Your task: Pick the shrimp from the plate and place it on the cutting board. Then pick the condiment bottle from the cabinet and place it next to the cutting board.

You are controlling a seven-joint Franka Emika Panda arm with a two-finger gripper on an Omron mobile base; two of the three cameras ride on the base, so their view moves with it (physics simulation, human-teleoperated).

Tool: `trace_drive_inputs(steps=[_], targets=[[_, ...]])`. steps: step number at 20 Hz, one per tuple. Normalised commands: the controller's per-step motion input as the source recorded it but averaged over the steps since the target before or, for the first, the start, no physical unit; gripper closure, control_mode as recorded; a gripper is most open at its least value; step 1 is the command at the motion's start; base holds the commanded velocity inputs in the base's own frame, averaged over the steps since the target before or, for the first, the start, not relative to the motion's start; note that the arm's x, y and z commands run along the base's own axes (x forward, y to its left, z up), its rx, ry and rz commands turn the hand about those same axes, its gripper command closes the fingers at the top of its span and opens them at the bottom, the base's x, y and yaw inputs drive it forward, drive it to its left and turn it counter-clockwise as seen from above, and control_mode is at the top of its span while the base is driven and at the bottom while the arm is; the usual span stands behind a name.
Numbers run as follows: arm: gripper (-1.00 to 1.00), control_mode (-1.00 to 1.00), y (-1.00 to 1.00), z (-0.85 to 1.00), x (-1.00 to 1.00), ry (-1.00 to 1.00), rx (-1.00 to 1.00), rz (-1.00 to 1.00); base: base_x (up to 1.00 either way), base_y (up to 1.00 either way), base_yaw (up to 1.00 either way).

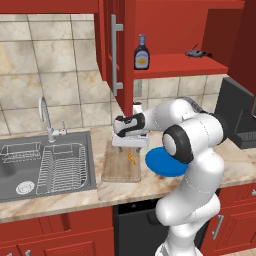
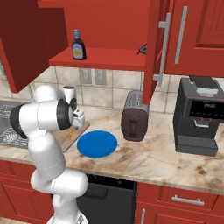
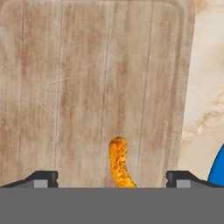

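tool (image 3: 112, 177) over the cutting board (image 1: 120, 167), fingers (image 3: 41, 178) spread wide apart – gripping nothing. shrimp (image 3: 118, 162) lying on the board's wood between the fingertips, free of both, near the board's edge toward the blue plate (image 1: 162, 162). plate just beside the board on the marble worktop (image 2: 166, 162). condiment bottle (image 1: 141, 52) upright on the shelf of the open red cabinet (image 1: 172, 20) – above and behind the board. dish rack (image 1: 62, 167) in the sink, left of the board.
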Motion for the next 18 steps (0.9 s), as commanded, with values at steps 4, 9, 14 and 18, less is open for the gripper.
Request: trace_drive_inputs(steps=[4,9,14,18], targets=[[-1.0,-1.0,0.0,0.38,-0.09,0.0,0.0,0.0,0.0,0.0,0.0],[-1.0,-1.0,0.0,0.31,-0.09,0.0,0.0,0.0,0.0,0.0,0.0],[-1.0,-1.0,-0.02,0.22,-0.15,-0.02,0.0,0.0,0.0,0.0,0.0],[-1.0,-1.0,-0.14,0.11,-0.22,-0.03,0.0,0.0,0.0,0.0,0.0]])
